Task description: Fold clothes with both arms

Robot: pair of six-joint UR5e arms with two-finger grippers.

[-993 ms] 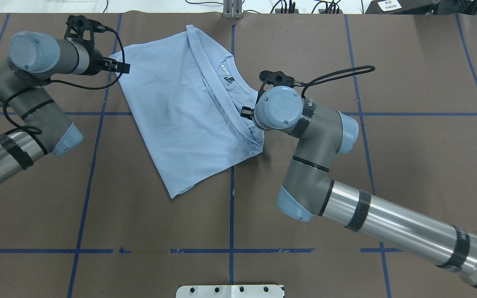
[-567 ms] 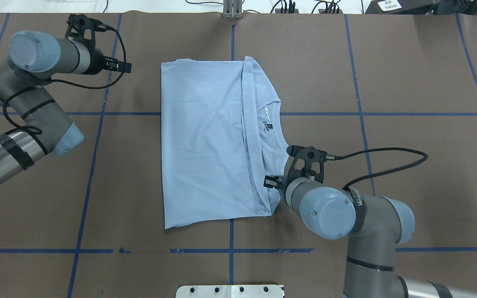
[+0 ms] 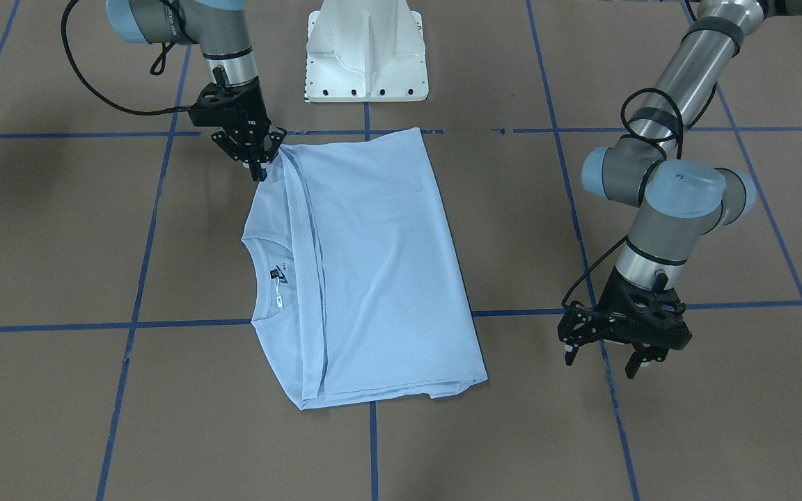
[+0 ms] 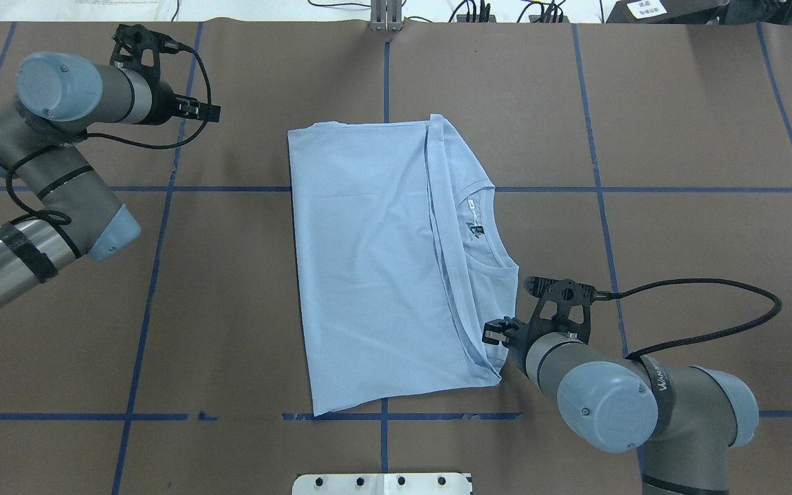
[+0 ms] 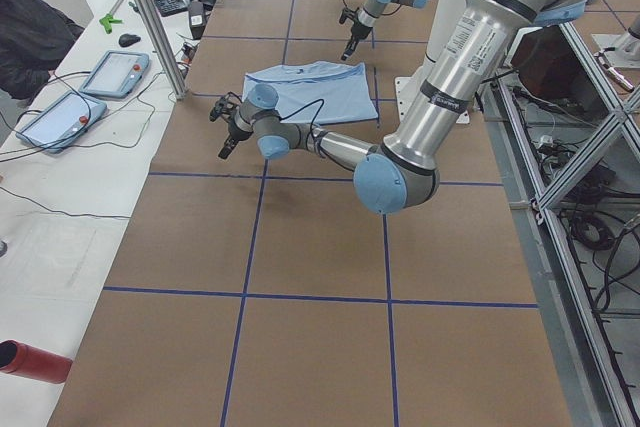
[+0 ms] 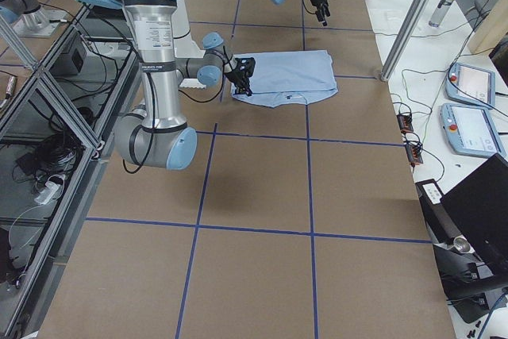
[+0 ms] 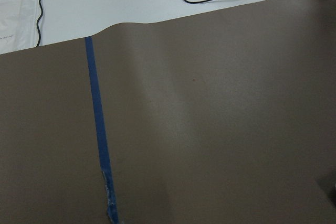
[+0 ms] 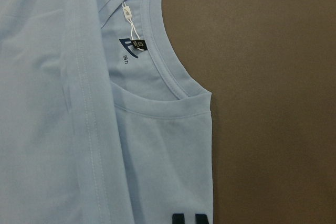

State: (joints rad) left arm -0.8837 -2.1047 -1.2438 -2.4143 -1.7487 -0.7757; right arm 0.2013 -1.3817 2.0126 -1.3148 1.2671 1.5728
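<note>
Far off the shirt's left side, the left arm (image 4: 59,179) is bent over the brown bench (image 4: 678,137). The left tool (image 3: 603,358) hangs just above the surface, well apart from the cloth. Its fingers are spread wide with nothing between them, and its own camera sees bare bench, a blue tape line (image 7: 100,140) and a white surface with black cables beyond the edge.

The shirt (image 4: 368,261) lies flat in the middle of the bench, light blue and folded. A broad smooth panel is laid over most of it, and a long hemmed edge runs down the shirt just left of the neck. Right of that edge the collar (image 4: 499,251) shows, round and ribbed, opening away from the left arm. A small dark label (image 8: 137,44) sits inside it, with a white tag just beside it. The shirt's near edge slants a little against the tape grid.

At the shirt's right corner nearest the robot, below the collar, sits the right tool (image 4: 493,333). Its fingers are drawn together on the fabric's edge, pinching it as far as I can see. From its wrist camera a dark fingertip lies on the cloth. The right arm (image 4: 643,405) is bent close behind it, off the shirt's right side. A black cable (image 4: 746,323) loops out over the bench beyond that.
</note>
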